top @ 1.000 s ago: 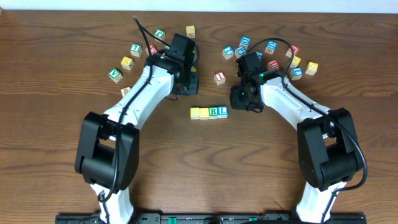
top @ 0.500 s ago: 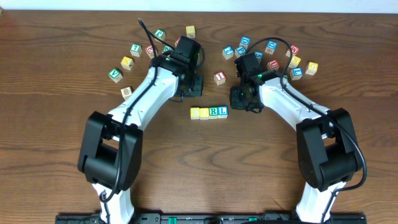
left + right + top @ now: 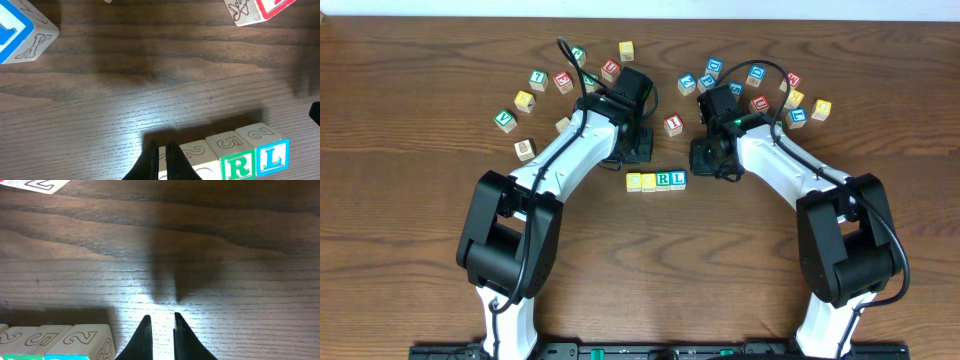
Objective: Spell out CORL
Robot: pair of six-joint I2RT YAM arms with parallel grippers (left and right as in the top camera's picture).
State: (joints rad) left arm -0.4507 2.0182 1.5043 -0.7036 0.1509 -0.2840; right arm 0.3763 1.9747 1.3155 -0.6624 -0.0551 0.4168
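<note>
The left arm rises from the near edge of the worktop and bends inward toward its middle. The left hand points down, its fingers pressed together. The right arm mirrors it from the opposite side. The right hand hangs low, fingers almost together with a thin slit between them, gripping nothing.

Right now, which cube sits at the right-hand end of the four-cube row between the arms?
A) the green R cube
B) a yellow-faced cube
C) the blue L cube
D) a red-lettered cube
C: in the overhead view the blue L cube ends the row on that side, with the green R cube right beside it.
</note>
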